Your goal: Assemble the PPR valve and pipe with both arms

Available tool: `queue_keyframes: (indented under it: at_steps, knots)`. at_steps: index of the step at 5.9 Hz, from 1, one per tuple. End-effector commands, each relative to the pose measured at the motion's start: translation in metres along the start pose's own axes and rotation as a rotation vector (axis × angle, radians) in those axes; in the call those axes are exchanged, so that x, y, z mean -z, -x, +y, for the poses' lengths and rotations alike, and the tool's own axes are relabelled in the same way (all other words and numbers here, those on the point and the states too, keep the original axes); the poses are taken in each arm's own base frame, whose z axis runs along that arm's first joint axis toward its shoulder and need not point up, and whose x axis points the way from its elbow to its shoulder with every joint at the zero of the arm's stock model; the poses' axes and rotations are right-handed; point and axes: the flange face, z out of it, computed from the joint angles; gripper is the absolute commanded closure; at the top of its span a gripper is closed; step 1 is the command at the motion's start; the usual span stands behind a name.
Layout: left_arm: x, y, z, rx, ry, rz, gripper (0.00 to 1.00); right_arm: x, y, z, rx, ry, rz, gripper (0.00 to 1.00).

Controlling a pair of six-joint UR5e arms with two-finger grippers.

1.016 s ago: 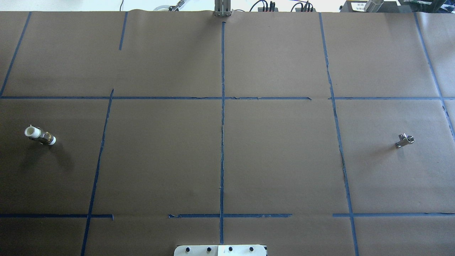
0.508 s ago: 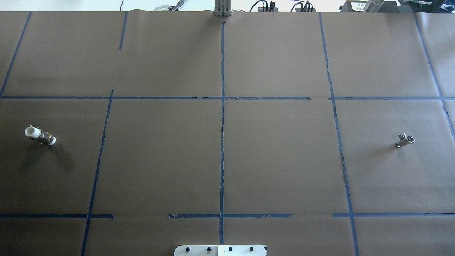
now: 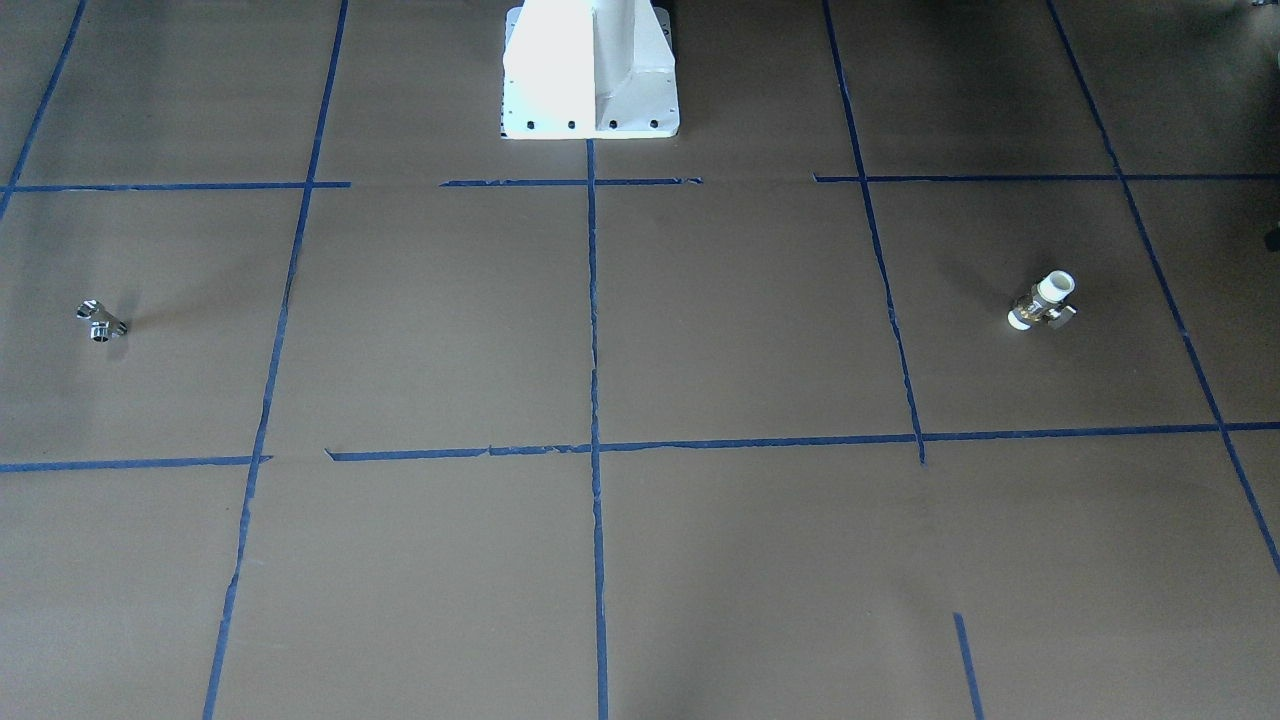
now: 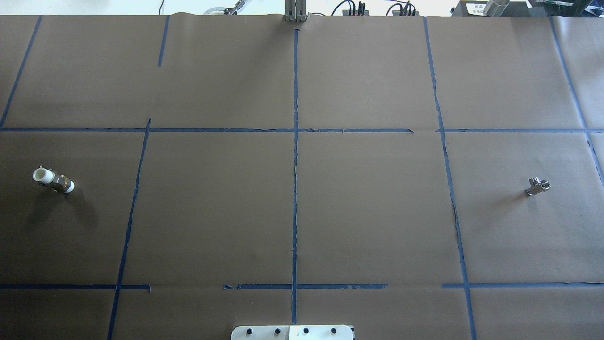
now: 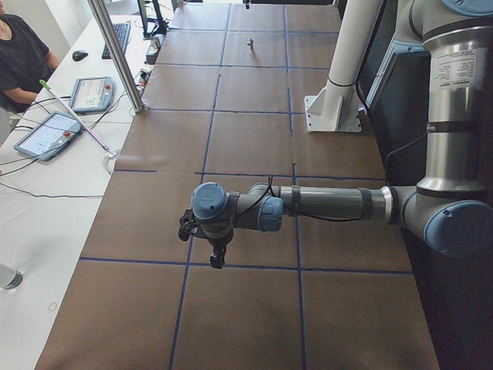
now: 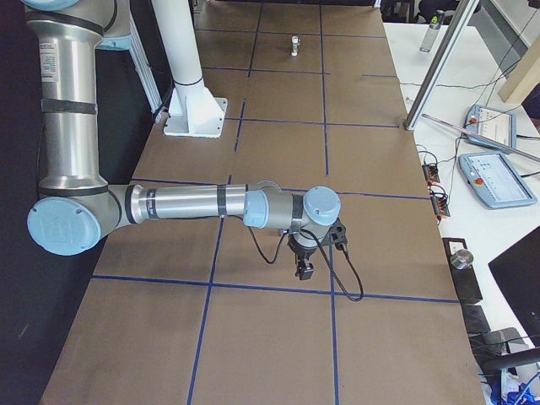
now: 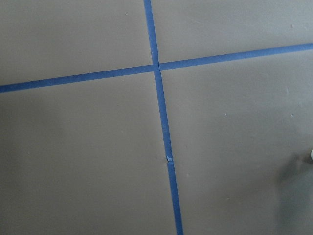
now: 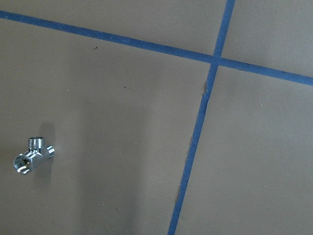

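Here we are at the table [image 4: 368, 75], brown paper gridded with blue tape [image 4: 295, 189], and the two parts stand at opposite ends of it. The PPR valve [image 4: 53, 180] stands upright out on the robot's left, one white end facing up, metal middle between the two white ends. The pipe [image 4: 537, 186], that small chrome branched piece, stands on end on the paper well over on the robot's right. They are well apart, with the white pedestal [image 3: 590, 70] between them at the robot's edge.

The left arm [image 5: 331, 204] reaches out level above the paper, and the left gripper [image 5: 218, 258] hangs pointing straight down, clear of the surface, above a tape line. Whether its fingers are parted or closed I cannot tell from this side. Its wrist camera looks down on bare paper and a tape crossing (there is a dark smudge at the right edge, too cut off to name).

The right arm [image 6: 186, 205] mirrors it, with the right gripper [image 6: 302, 270] pointing down above the paper, and I cannot tell its finger state either. In its wrist camera the pipe sits low and to the left, beside a tape crossing, touched by nothing.

An operator [image 5: 19, 54] sits at the side bench
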Motion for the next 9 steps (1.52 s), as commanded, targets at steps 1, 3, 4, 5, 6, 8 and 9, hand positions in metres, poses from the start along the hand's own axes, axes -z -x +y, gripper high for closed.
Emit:
queue_keyframes:
  at_steps: [1, 3, 4, 5, 6, 8, 9]
  knots:
    - [-0.008, -0.042, -0.007, -0.017, 0.021, 0.055, 0.0, -0.003, 0.007, -0.003, 0.027, -0.006, 0.001, 0.0]
    - [-0.02, -0.144, -0.014, 0.007, 0.048, 0.069, 0.0, -0.003, 0.008, -0.004, 0.031, -0.005, 0.002, 0.0]
    - [-0.027, -0.174, -0.014, 0.013, 0.017, 0.085, 0.0, -0.003, 0.007, -0.003, 0.03, -0.004, 0.002, 0.0]
    - [-0.045, -0.19, -0.014, -0.013, -0.044, 0.024, 0.0, -0.003, 0.008, -0.004, 0.033, -0.006, 0.003, 0.0]
    - [-0.048, -0.199, -0.013, 0.077, -0.044, 0.028, 0.0, -0.003, 0.008, -0.004, 0.033, -0.006, 0.003, 0.0]
    - [-0.073, -0.219, -0.01, 0.107, -0.031, 0.006, 0.0, -0.004, 0.009, -0.007, 0.058, -0.025, 0.007, 0.0]
    - [-0.089, -0.227, -0.007, 0.097, -0.012, 0.005, 0.0, -0.005, 0.009, -0.006, 0.058, -0.025, 0.007, 0.0]
